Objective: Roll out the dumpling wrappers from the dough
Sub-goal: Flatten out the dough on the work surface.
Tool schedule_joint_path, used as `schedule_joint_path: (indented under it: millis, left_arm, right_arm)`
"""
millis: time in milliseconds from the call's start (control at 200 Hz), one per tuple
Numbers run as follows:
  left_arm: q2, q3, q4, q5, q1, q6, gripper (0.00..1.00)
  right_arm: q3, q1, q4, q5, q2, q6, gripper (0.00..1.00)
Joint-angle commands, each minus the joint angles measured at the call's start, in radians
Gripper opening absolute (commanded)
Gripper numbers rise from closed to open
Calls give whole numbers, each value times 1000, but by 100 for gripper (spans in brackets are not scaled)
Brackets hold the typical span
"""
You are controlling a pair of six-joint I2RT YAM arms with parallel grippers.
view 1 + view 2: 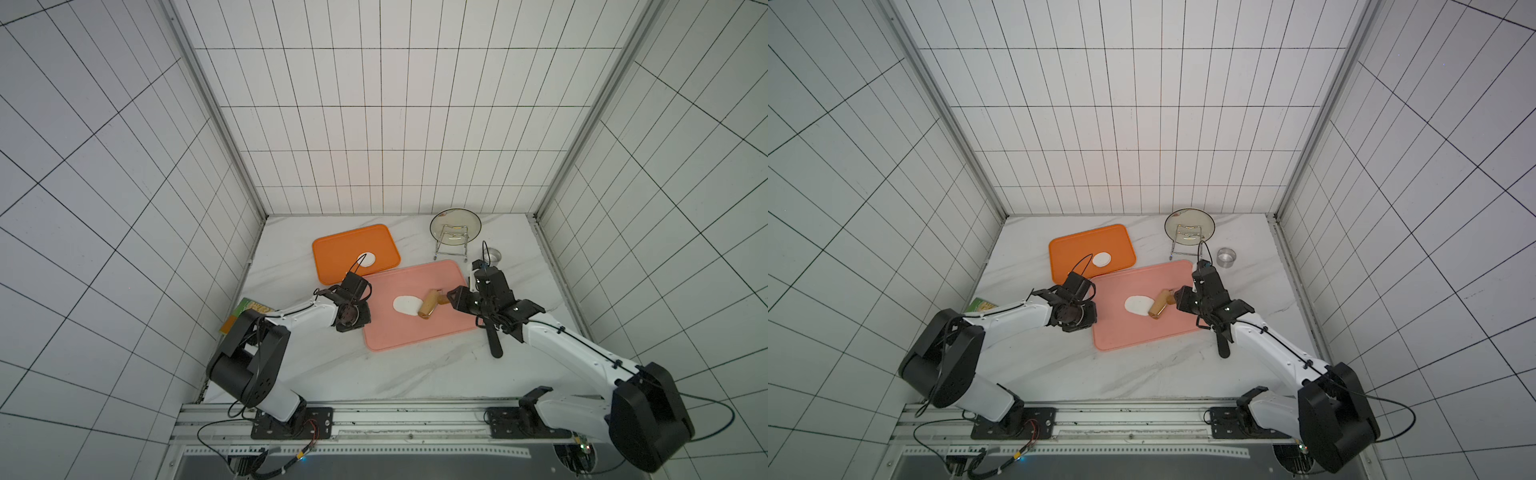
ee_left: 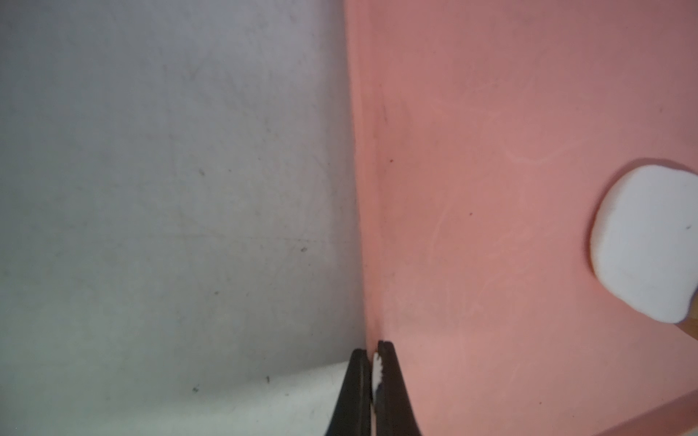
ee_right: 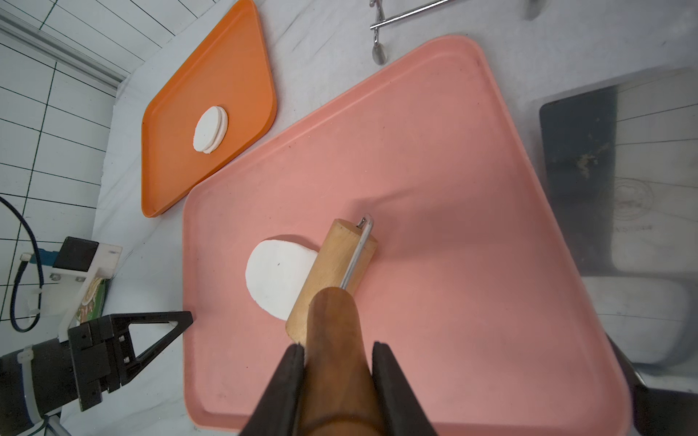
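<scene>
I get bright, even overhead light; a soft shadow edges the dough [image 2: 642, 241]; left wrist view looks blurry.

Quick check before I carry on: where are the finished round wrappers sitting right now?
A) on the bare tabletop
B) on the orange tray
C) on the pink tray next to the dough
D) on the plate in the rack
B: the round white wrappers lie stacked on the orange tray, apart from the pink tray, which holds the dough.
</scene>
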Motion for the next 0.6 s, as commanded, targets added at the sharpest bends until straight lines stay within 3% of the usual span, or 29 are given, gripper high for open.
schedule_joint_path:
  millis: [0,420,595]
  left_arm:
    - [30,-37,-6,24,-4,21,0]
    - [44,-3,-29,-9,-8,39,0]
    - [55,29,-46,-28,-8,50,0]
  right_arm:
    - [-43,0,-259,133,33,-87,0]
    - [122,5,-109,-229,-40,-239,0]
    - [132,20,-25,-273,-49,-293,0]
